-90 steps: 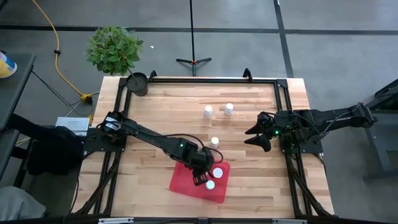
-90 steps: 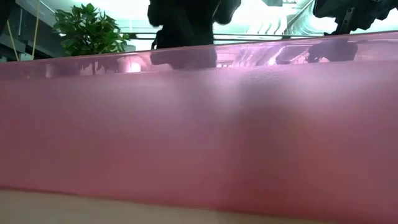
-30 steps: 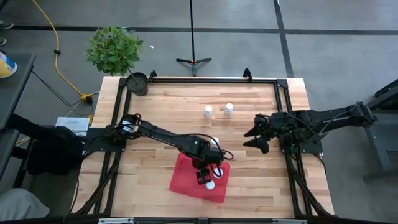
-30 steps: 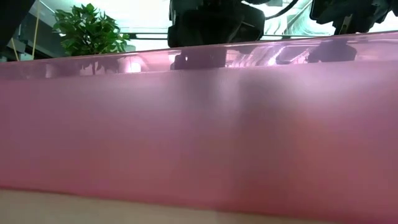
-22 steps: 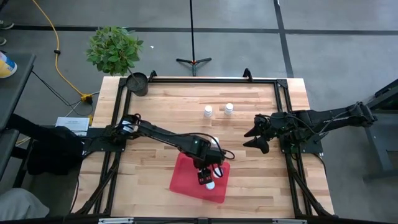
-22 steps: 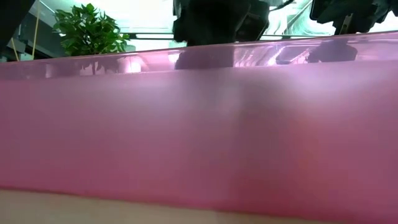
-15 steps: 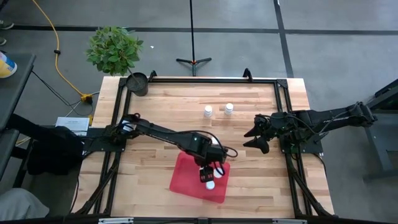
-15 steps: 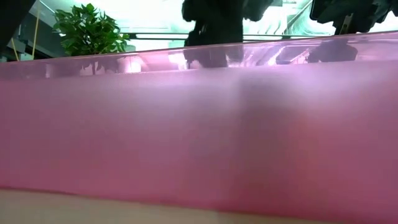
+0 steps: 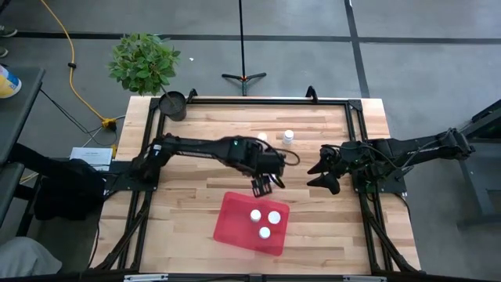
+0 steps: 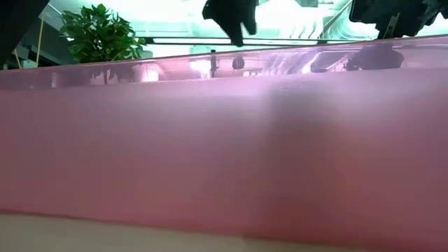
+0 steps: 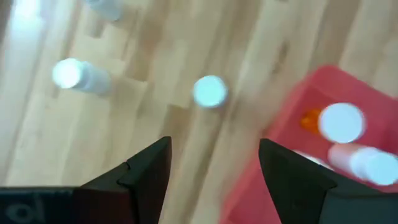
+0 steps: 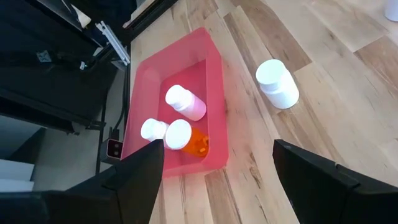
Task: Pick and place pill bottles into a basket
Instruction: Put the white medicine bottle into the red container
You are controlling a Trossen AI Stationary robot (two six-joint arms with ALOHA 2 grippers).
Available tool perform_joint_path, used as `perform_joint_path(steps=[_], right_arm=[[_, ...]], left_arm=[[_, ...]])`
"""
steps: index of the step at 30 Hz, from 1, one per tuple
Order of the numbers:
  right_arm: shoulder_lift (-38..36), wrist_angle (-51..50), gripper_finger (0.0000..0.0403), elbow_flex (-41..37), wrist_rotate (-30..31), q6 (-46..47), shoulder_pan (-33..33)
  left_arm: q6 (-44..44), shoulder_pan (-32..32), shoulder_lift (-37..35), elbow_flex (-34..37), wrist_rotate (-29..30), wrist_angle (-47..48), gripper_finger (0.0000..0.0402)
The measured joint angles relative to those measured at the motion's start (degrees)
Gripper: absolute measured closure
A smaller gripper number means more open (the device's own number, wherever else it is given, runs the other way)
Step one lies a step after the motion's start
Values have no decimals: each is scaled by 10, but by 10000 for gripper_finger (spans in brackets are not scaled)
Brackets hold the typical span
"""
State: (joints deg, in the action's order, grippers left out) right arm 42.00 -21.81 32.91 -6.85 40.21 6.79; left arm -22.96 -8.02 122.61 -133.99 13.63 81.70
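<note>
The red tray (image 9: 235, 229) lies near the table's front middle. It holds three white-capped bottles (image 9: 264, 221); one has an orange body (image 12: 196, 145). Three more bottles stand on the wood. One (image 9: 288, 136) is toward the far edge, and one beside it is partly hidden by my left arm. The third (image 12: 278, 83) is just beyond the tray's far side and also shows in the left wrist view (image 11: 210, 91). My left gripper (image 9: 261, 188) hovers open and empty above the table just beyond the tray's far edge, also seen from its wrist (image 11: 214, 168). My right gripper (image 9: 312, 174) waits open at the right.
A small dark round pot (image 9: 173, 104) stands at the far left corner, with a leafy plant (image 9: 144, 61) growing out of it. In the low view the tray's pink wall (image 10: 224, 140) fills nearly everything. Bare wood lies left of the tray.
My left gripper has risen from inside the tray and gone toward the table's far edge, ending above the wood beyond the tray. A third white cap now shows in the tray where the gripper had been. My right arm has kept still.
</note>
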Motion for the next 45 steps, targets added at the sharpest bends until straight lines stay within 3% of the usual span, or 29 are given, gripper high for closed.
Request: perform_joint_path(steps=[9, 18, 22, 25, 35, 45], right_arm=[[0, 1, 111, -1, 10, -14, 0], [0, 2, 111, -1, 18, -17, 0], [0, 2, 111, -1, 21, -17, 0], [0, 2, 111, -1, 21, -17, 0], [0, 2, 111, -1, 21, -17, 0], [0, 2, 111, -1, 24, -17, 0]], left_arm=[[-27, 27, -28, -2, 70, 13, 126], [33, 49, -26, -3, 140, 11, 126], [60, 73, -24, 10, 139, -9, 126], [62, 101, -23, 17, 108, -18, 126], [36, 215, -24, 53, -89, -93, 126], [7, 247, -19, 95, -143, -126, 126]])
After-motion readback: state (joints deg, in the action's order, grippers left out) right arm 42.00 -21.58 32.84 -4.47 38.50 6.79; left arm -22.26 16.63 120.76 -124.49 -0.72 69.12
